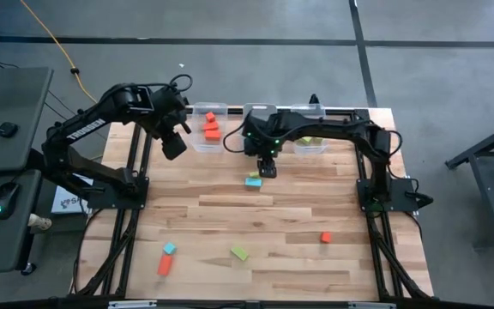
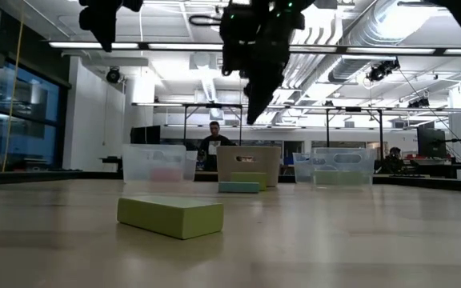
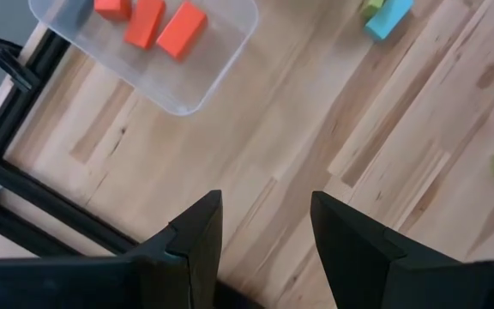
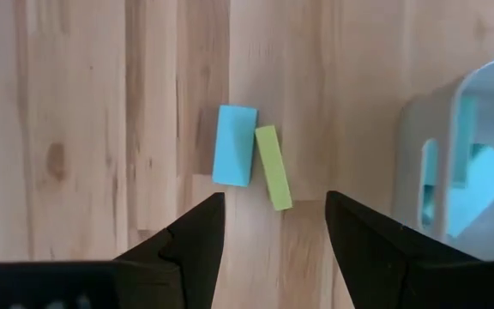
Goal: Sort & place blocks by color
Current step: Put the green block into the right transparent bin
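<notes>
Closest to the low camera lies a green block point(image 2: 170, 216) on the table point(image 1: 290, 249), with a red bar point(image 1: 164, 264), a blue cube point(image 1: 170, 248) and a red cube point(image 1: 325, 237) scattered along the same near side. Farther back, a blue bar point(image 4: 234, 145) and a thin green bar point(image 4: 274, 167) lie touching, and the right gripper point(image 4: 271, 225) hangs just above them, fingers apart and empty. Off to the left, the left gripper point(image 3: 264, 223), also spread and empty, hovers near the bin point(image 3: 221, 64) holding red blocks point(image 3: 181, 29).

The wooden table point(image 1: 298, 257) bore three clear bins point(image 1: 206, 142) along its far edge and scattered blocks point(image 1: 239, 253).
</notes>
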You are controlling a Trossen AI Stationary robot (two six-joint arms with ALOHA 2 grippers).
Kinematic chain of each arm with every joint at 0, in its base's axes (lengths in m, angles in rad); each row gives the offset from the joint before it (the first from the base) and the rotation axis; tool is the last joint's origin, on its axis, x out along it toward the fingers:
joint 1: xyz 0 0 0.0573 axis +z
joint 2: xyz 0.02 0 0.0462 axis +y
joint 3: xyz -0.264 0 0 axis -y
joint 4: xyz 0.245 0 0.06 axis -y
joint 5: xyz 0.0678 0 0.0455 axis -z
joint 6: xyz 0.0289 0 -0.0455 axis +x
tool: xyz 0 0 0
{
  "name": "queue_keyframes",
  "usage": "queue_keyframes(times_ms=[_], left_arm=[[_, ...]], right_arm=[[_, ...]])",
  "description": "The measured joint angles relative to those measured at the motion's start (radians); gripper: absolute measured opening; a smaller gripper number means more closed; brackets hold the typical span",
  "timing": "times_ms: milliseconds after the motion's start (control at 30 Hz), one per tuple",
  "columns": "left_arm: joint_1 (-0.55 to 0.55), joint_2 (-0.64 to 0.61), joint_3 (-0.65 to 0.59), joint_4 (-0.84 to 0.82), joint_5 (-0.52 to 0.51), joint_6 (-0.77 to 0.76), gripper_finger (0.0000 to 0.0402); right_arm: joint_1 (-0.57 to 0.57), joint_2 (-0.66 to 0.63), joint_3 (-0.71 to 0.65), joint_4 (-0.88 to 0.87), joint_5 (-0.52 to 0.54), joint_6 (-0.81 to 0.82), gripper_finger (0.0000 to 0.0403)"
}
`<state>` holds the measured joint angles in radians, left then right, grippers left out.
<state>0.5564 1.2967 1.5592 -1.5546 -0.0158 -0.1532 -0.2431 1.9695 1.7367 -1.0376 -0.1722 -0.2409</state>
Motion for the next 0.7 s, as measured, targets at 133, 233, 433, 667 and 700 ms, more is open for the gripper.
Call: queue_keyframes(times_ms=[133,233,433,667,700], left_arm=[[0.0,-0.001,-0.026,0.002,0.0,0.001,0.0156],[0.0,-0.001,-0.04,0.005,0.0,0.021,0.0156],[0.0,-0.001,-0.046,0.011,0.0,0.026,0.0156],[0.0,-0.001,-0.046,0.012,-0.001,0.026,0.0156],[0.0,-0.001,-0.046,0.012,0.0,0.026,0.0156]], right_arm=[[0.004,0.054,0.0,-0.008,0.008,-0.003,0.0193],[0.007,0.084,0.0,-0.012,0.013,-0.004,0.0193],[0.008,0.137,0.0,-0.009,0.048,-0.028,0.0193],[0.008,0.159,-0.005,0.032,0.049,-0.048,0.0193],[0.008,0.159,-0.011,0.047,0.05,-0.051,0.0193]])
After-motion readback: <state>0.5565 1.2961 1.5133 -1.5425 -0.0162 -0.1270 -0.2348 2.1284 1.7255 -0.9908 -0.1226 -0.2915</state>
